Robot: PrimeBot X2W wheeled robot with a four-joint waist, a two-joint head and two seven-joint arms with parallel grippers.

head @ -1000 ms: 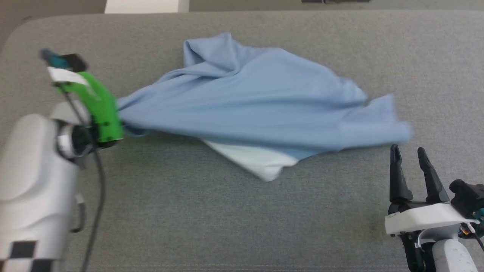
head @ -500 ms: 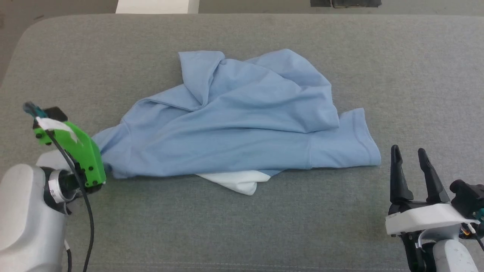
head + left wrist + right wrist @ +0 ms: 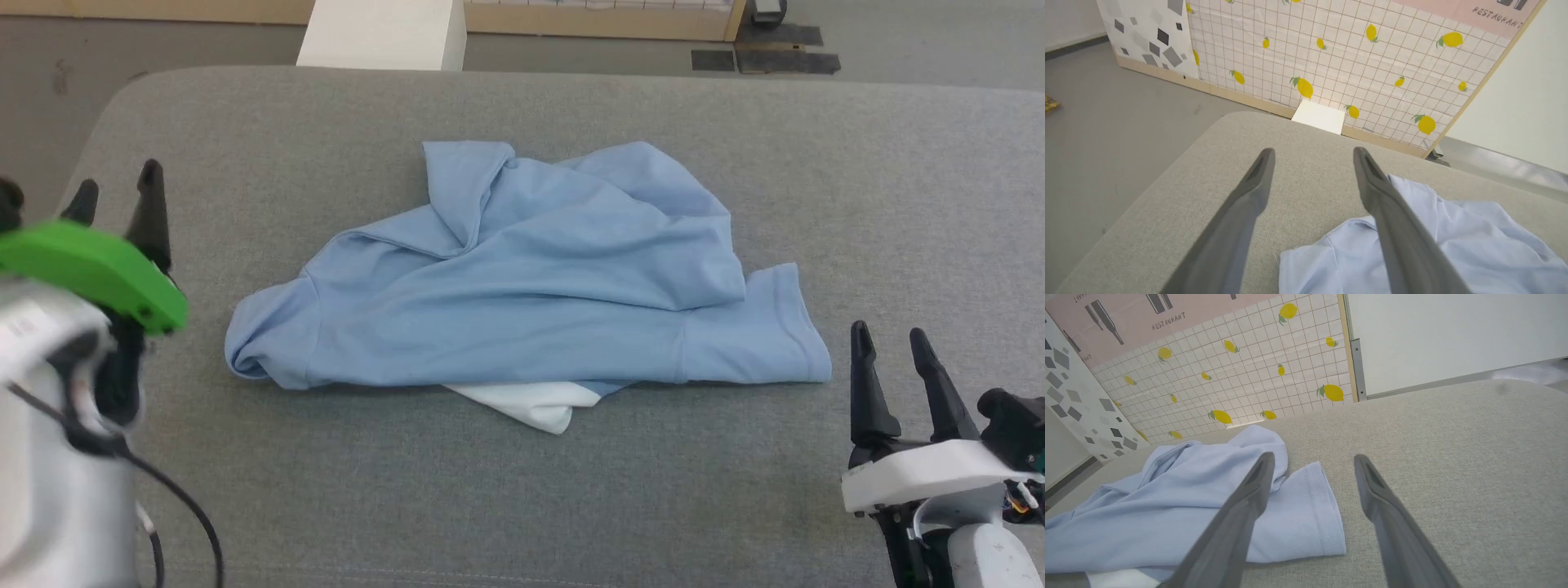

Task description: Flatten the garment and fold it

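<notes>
Having just dropped the garment [image 3: 522, 310], the left gripper [image 3: 117, 189] hovers with fingers spread wide beside the rumpled heap lying mid-way across the table [image 3: 408, 490], right gripper [image 3: 888, 335] likewise open, so flattening remains undone.

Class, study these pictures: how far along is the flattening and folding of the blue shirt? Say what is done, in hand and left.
Done: little; the garment lies on the grey surface, but crumpled, layers overlapping and a white patch poking out underneath. In hand: nothing; the left gripper and right gripper are open, clear of the cloth. Left: spreading it flat, then every fold.
</notes>
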